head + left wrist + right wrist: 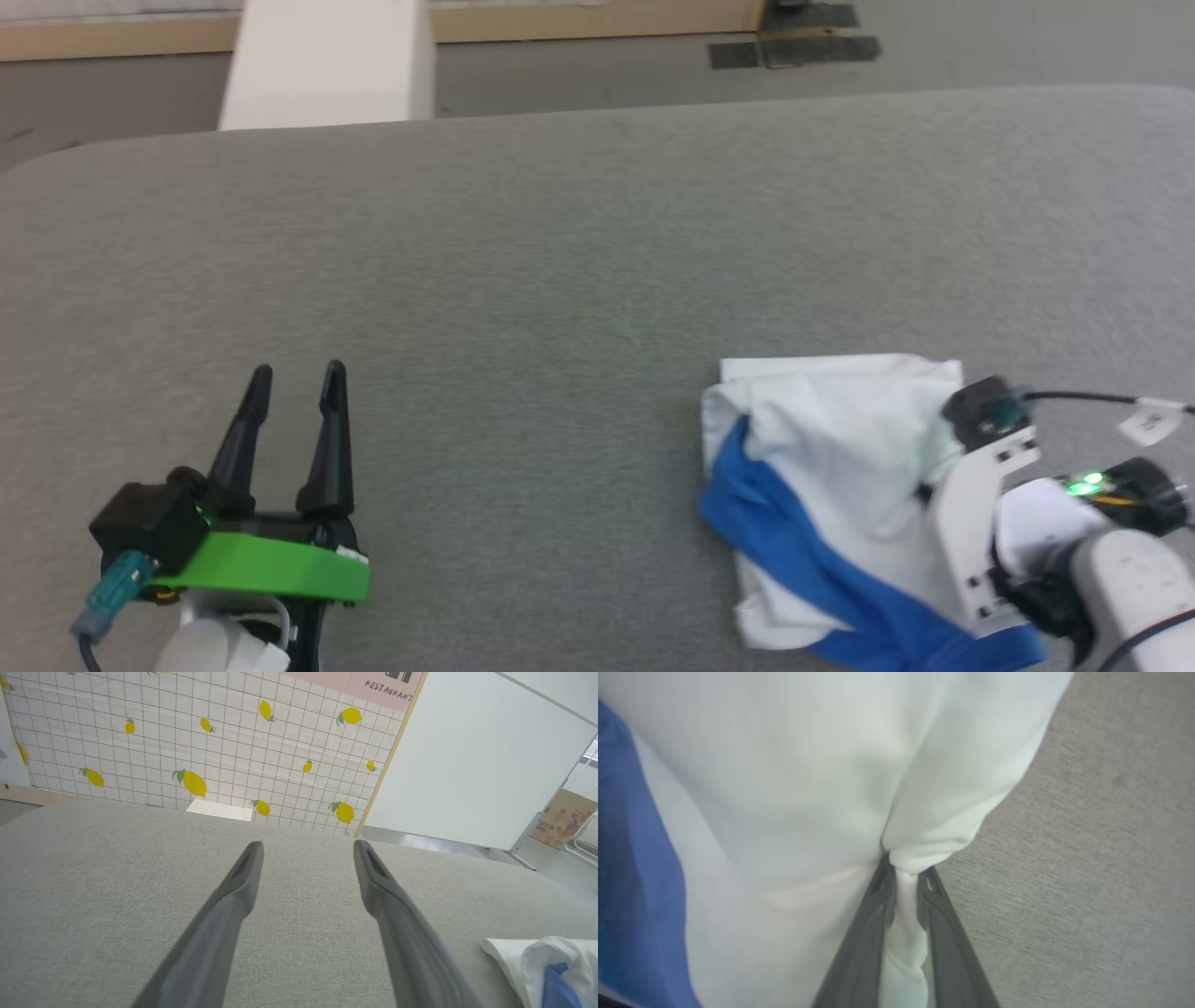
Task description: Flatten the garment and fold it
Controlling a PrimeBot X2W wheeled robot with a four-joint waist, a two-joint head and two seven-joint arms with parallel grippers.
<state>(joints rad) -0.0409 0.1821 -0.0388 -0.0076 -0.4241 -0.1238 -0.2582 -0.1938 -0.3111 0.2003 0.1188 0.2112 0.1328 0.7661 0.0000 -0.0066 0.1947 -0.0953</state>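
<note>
Right jaws: pinching a white fold of the garment (840,439), likely so you can pull it flat.
Left jaws: spread, empty, over the table (560,280).

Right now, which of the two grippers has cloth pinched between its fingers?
The right gripper: it is shut on a white fold of the garment. The left gripper stands open above the grey surface, touching no cloth.
</note>
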